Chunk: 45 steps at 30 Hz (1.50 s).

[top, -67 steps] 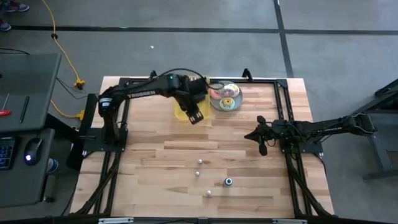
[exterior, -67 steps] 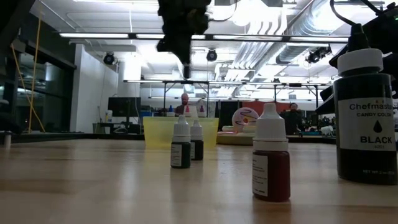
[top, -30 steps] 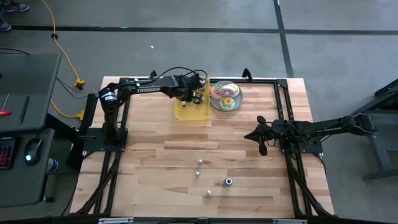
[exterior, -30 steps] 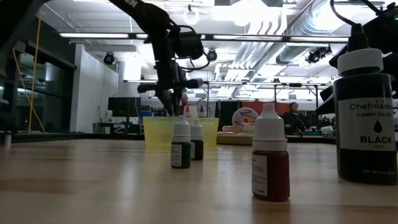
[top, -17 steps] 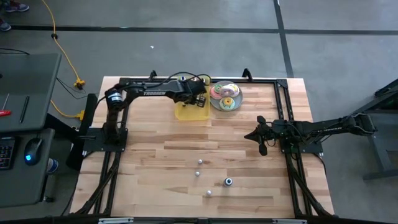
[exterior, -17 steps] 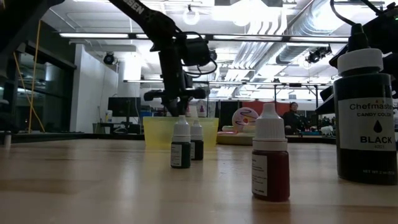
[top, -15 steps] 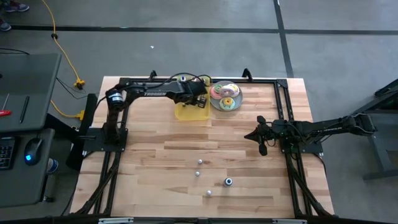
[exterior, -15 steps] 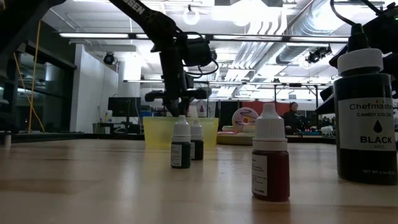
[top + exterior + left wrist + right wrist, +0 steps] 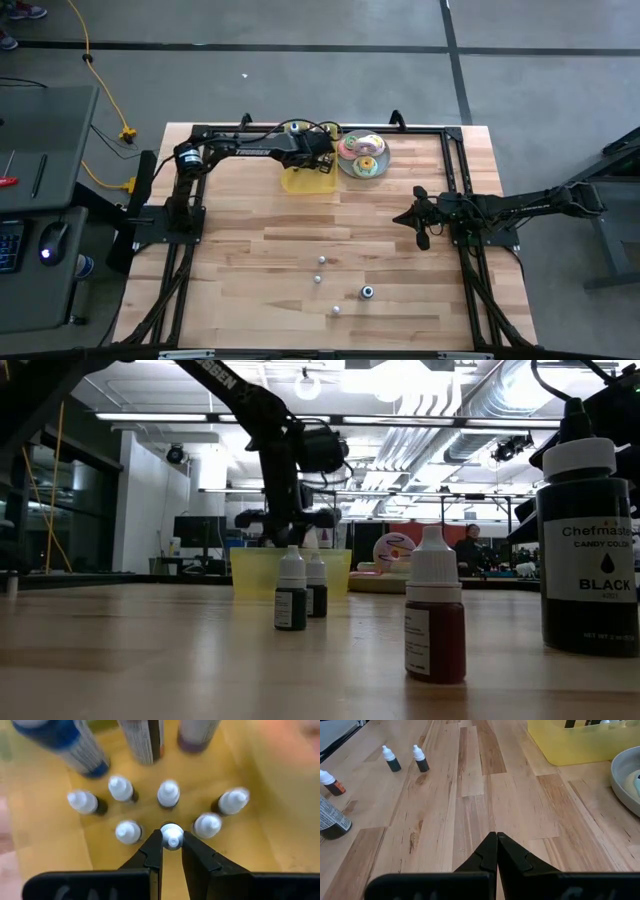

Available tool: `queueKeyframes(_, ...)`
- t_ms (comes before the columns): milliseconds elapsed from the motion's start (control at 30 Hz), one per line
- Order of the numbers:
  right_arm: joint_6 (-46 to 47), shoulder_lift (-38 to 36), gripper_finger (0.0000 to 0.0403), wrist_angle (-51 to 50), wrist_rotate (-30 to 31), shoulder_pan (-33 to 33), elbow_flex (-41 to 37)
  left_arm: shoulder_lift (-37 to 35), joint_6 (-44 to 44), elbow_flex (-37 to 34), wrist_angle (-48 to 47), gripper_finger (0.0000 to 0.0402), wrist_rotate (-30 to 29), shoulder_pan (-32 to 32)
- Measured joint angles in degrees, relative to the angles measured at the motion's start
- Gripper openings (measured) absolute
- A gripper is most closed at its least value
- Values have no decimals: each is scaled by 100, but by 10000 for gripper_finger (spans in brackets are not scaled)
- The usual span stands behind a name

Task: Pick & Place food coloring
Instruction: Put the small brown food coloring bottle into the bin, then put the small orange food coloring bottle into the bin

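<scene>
Left gripper [image 9: 172, 851] is down inside the yellow tray [image 9: 297, 182] at the back of the table, pinched onto the white cap of a small food coloring bottle [image 9: 172, 836], with six more little bottles standing around it. Right gripper [image 9: 496, 845] sits closed over bare wood, holding nothing, and four bottles [image 9: 319, 279] stand out near the front edge.

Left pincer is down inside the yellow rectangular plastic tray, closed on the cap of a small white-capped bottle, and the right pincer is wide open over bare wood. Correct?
Not quite. The right pincer is shut, its tips meeting over the bare wooden table, as the right wrist view shows. The rest holds: the left pincer is down inside the yellow rectangular plastic tray, closed on the cap of a small white-capped bottle.
</scene>
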Motion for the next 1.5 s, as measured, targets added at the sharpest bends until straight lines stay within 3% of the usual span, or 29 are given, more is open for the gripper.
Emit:
queueKeyframes(500,0,2,0,0,1,1,0,140,142,0,18,42,208,-39)
queueKeyframes(933,0,2,0,0,1,2,0,140,232,-1,-33,106,337,-39)
queueKeyframes(1500,0,2,0,4,1,2,0,-197,552,2,40,109,336,-39)
